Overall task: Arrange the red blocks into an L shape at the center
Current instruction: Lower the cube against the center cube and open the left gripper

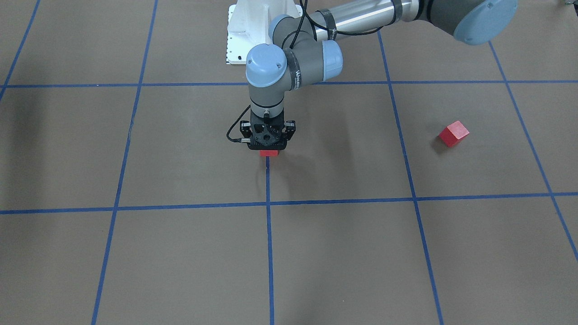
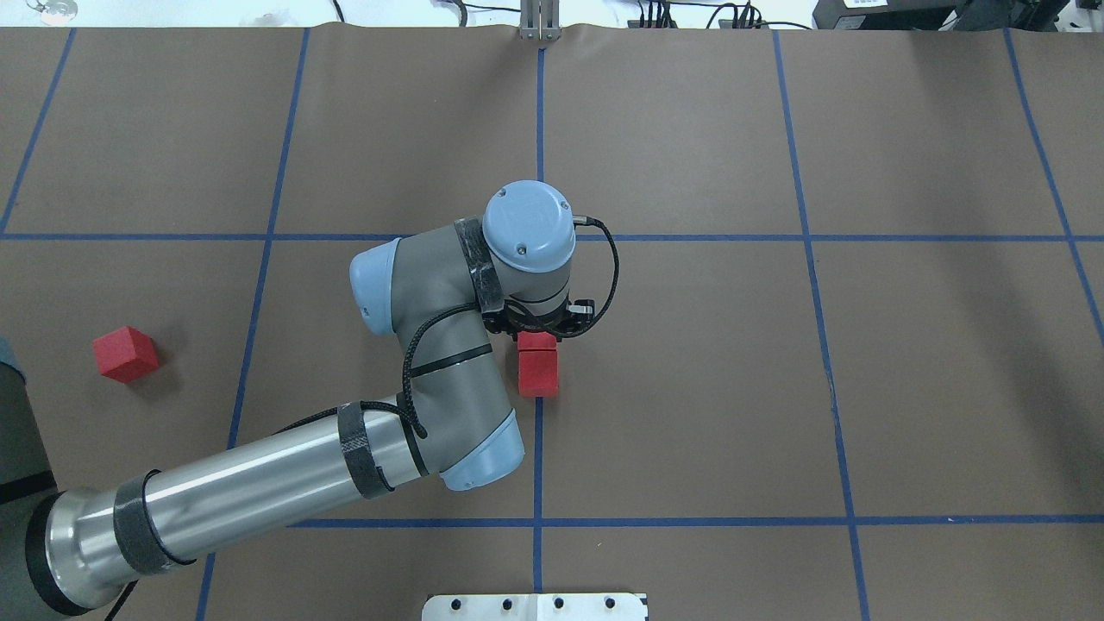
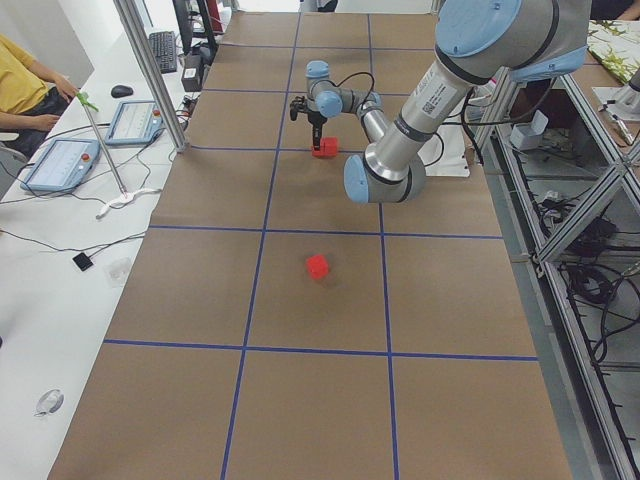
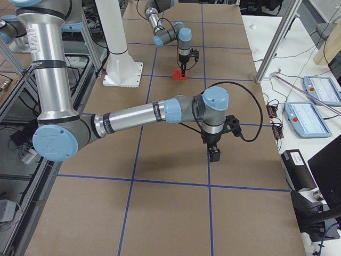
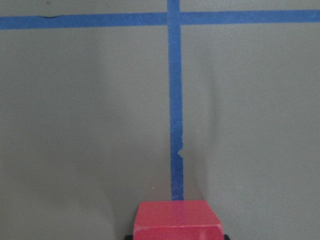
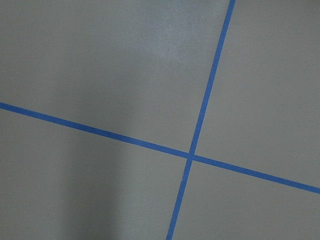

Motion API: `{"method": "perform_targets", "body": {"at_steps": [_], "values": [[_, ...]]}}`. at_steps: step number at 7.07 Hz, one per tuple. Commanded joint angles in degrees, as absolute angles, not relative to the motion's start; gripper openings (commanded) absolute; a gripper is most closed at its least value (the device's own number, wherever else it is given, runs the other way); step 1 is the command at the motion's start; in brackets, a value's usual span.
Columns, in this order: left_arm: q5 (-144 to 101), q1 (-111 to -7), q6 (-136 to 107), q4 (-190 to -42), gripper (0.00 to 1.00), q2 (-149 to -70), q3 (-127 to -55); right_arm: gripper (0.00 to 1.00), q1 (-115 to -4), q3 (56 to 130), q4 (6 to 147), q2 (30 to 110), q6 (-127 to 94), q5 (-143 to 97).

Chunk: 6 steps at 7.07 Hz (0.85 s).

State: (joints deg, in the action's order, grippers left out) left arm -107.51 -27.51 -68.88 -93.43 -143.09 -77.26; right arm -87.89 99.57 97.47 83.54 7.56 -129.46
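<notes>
Three red blocks show. My left gripper points straight down at the center, opening around one red block, low over the blue tape line. A second red block lies on that line against the first one, on the side nearer the robot's base. The third red block sits alone far off to the robot's left. My right gripper hangs over bare table top, and I cannot tell if it is open or shut.
Brown table top crossed by a blue tape grid. The white robot base plate lies at the near edge. Tablets and cables lie on side tables, and a person's arm shows there.
</notes>
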Motion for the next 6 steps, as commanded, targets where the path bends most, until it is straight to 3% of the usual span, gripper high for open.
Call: {"method": "perform_targets", "body": {"at_steps": [1, 2, 6], "values": [[-107.49, -27.51, -68.82, -93.34, 0.87, -143.09, -77.26, 1.0, -87.89, 99.05, 97.47, 83.15, 7.56, -129.46], [-107.4, -27.51, -68.73, -93.34, 0.99, -143.17, -77.34, 1.0, -87.89, 99.05, 97.47, 83.14, 7.56, -129.46], [-107.49, -29.96, -63.22, -92.64, 1.0, -140.82, -83.29, 1.0, -87.89, 99.05, 97.47, 82.97, 7.56, -129.46]]}}
